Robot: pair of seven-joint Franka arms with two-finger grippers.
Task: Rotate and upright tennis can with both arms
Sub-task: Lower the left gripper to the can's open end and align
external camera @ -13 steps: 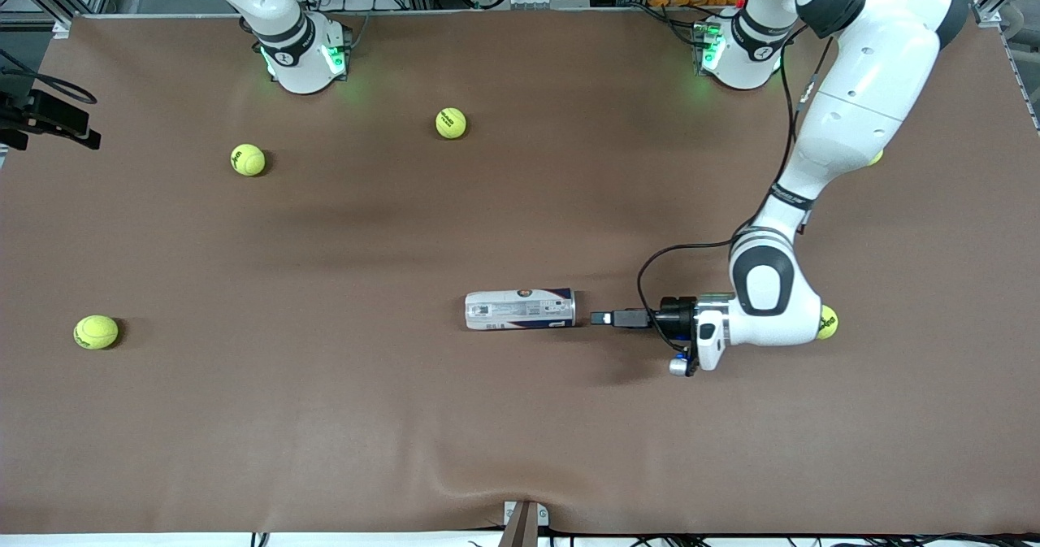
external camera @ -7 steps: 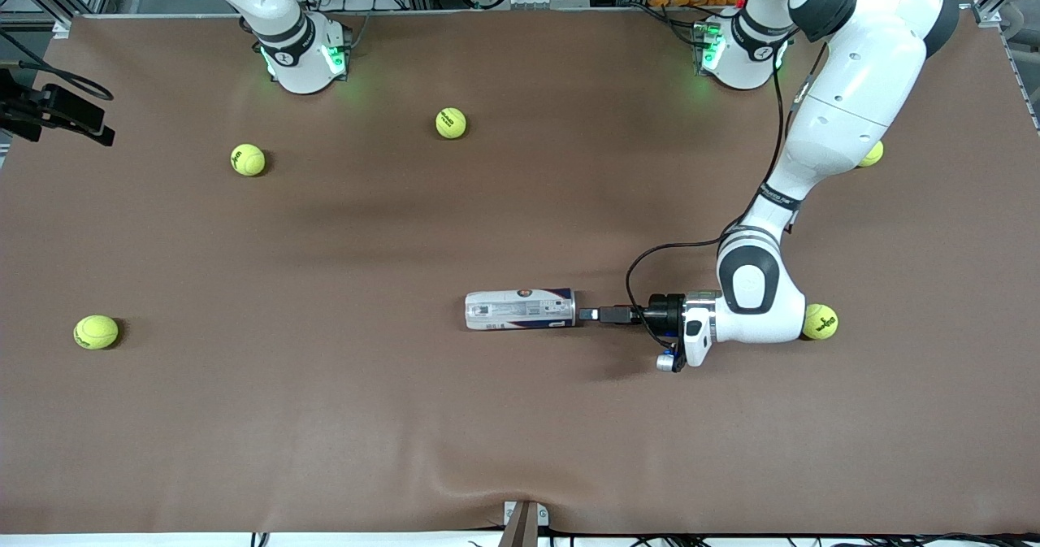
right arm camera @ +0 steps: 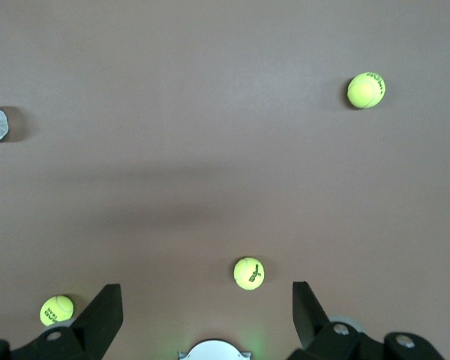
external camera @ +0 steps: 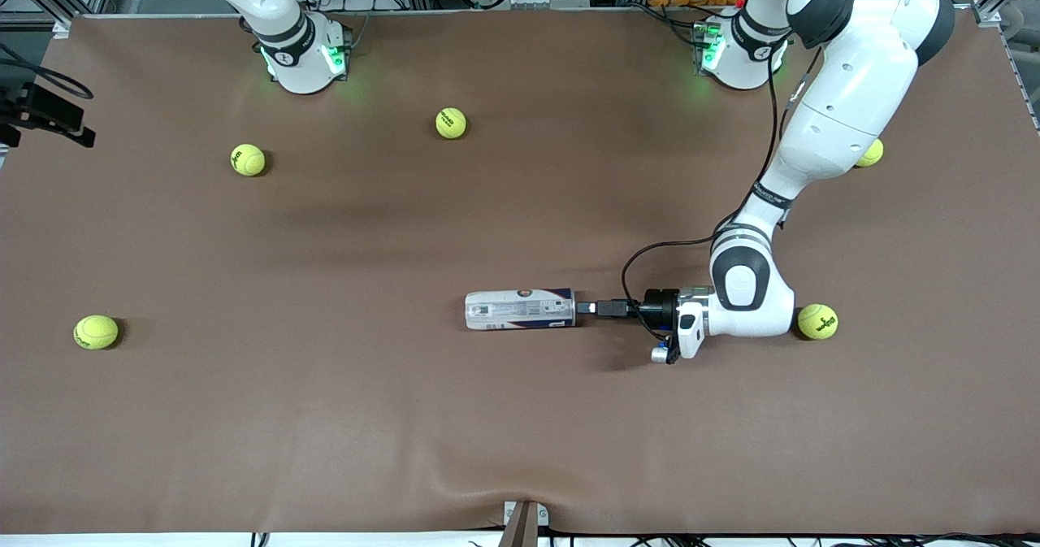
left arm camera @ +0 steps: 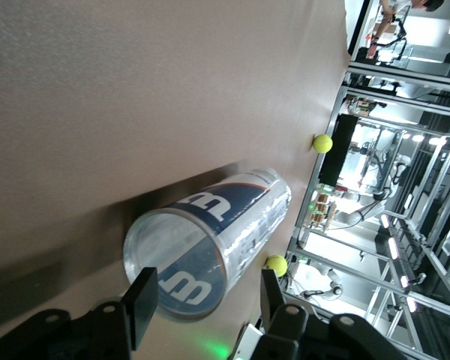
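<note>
Clear plastic, white and navy label: the tennis can [external camera: 520,310] lies on its side on the brown table [external camera: 325,417]. At its open end toward the left arm's end sits the left gripper [external camera: 587,309], fingers [left arm camera: 144,304] spread either side of the rim, not pinching. Farther from the can, the right gripper [right arm camera: 206,311] waits, spread wide, over a tennis ball [right arm camera: 248,273].

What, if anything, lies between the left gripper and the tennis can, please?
Nothing: in the front view the left gripper reaches the end of the lying tennis can, with no object between them.
</note>
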